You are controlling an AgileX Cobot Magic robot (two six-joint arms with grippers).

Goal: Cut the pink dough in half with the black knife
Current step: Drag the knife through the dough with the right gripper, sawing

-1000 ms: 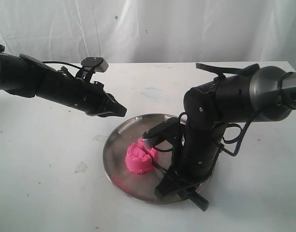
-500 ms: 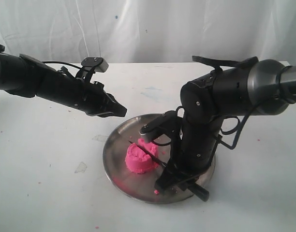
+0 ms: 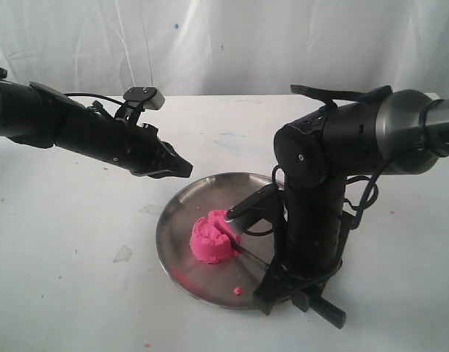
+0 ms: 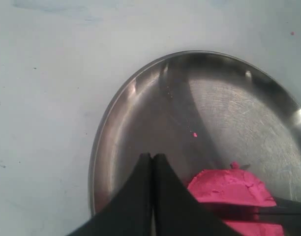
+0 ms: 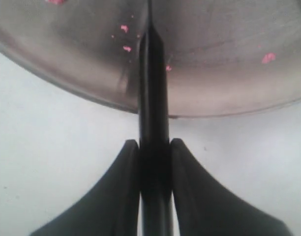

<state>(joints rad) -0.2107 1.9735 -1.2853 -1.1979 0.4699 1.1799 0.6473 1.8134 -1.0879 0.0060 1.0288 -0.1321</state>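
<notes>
Two arms: right gripper (image 5: 154,143) clamps the black knife (image 5: 153,83) by its handle, blade lying across the pink dough (image 3: 212,240) on the steel plate (image 3: 182,202) for the cut. Left gripper (image 4: 152,157) has jaws pressed together, empty, hovering clear of it.

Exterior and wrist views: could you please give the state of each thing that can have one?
Pink dough, on the plate, blade pressed into it, not visibly in two.
Black knife, gripped, blade in the dough.
Plate, flat, holding the dough.
Left fingers, shut, empty, above the plate.
Right fingers, shut on the knife.
</notes>
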